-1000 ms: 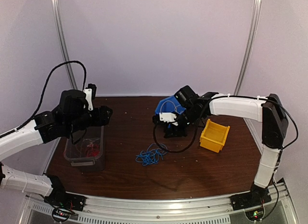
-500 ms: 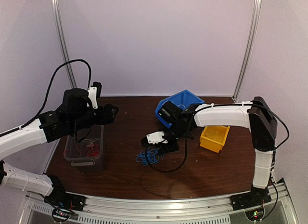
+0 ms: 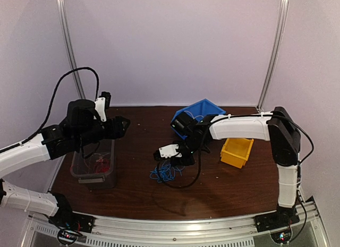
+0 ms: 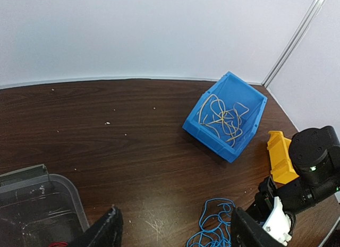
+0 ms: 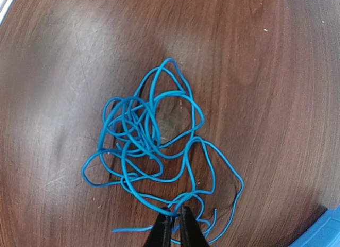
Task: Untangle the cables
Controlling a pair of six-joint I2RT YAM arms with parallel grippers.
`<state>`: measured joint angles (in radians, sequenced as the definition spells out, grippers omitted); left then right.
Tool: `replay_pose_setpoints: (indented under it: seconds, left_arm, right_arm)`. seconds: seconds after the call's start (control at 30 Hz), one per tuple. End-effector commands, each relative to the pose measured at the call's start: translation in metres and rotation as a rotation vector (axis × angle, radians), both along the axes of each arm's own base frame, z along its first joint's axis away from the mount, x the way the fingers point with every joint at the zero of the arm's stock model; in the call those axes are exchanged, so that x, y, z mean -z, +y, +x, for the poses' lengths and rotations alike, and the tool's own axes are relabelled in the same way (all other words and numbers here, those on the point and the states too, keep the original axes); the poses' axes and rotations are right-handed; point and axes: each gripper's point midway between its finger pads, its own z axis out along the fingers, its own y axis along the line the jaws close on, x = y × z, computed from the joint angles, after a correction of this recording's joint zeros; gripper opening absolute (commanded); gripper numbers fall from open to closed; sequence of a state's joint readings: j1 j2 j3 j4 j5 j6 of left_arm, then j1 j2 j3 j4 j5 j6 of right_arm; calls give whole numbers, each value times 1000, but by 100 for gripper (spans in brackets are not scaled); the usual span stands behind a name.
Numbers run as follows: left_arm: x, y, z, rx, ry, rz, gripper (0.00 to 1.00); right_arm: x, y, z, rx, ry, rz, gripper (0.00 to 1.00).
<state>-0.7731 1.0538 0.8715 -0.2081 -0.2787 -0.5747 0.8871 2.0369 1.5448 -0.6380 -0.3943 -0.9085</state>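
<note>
A tangle of blue cable (image 3: 166, 172) lies on the brown table in front of centre; it also shows in the right wrist view (image 5: 154, 146) and the left wrist view (image 4: 215, 228). My right gripper (image 3: 172, 161) (image 5: 174, 216) is down at the tangle's far edge, its fingers almost together with a blue strand between them. Pale yellow cables (image 4: 223, 117) lie in the blue bin (image 3: 204, 108). Red cables (image 3: 101, 163) lie in the clear grey bin (image 3: 94, 177). My left gripper (image 3: 121, 125) (image 4: 175, 212) is open and empty, raised over that bin's far side.
A yellow bin (image 3: 237, 150) stands right of the right arm's wrist, also in the left wrist view (image 4: 279, 156). The blue bin's rim (image 4: 212, 138) is tilted toward the back right corner. Walls close the table at back and sides.
My right gripper has moved from beside the blue bin forward and left, down onto the blue tangle. The left arm has barely moved.
</note>
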Motion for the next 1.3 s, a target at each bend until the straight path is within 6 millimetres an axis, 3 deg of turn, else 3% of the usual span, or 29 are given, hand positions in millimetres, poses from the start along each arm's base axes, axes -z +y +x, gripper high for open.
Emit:
replay_pose_setpoints:
  seconds: [0.0,0.07,0.23,0.37,0.53,0.63,0.73,0.83,1.03,1.17,1.27]
  left_arm:
    - [-10,-4,1,13,-30,-54,71]
    - [-9,-4,1,16,-30,-52,70]
    - [3,-19,1,76,-9,-49,70]
    - [13,-48,-3,225,-3,-47,71]
    - [15,-100,-27,470,-88,-58,73]
    - [12,-128,-39,559,-156,-67,74]
    - [21,-150,-38,596,-166,-80,75]
    - [49,-173,-30,633,-124,-65,73]
    - [90,-203,-19,662,-62,-87,48]
    - [95,-206,-13,643,-76,-104,24]
    - [100,-208,-9,632,-64,-81,0]
  right_arm:
    - [-15,10,3,14,-12,37,5]
    - [-23,11,2,18,-8,53,0]
    - [-52,10,-1,42,6,97,0]
    - [-109,2,2,94,32,201,0]
    - [-190,-14,15,211,86,390,0]
    - [-216,-21,16,239,103,448,0]
    - [-243,-28,13,241,141,514,0]
    - [-278,-41,20,268,137,611,0]
    - [-341,-83,45,348,104,814,0]
    - [-350,-96,45,363,136,848,0]
    - [-367,-105,37,353,151,893,0]
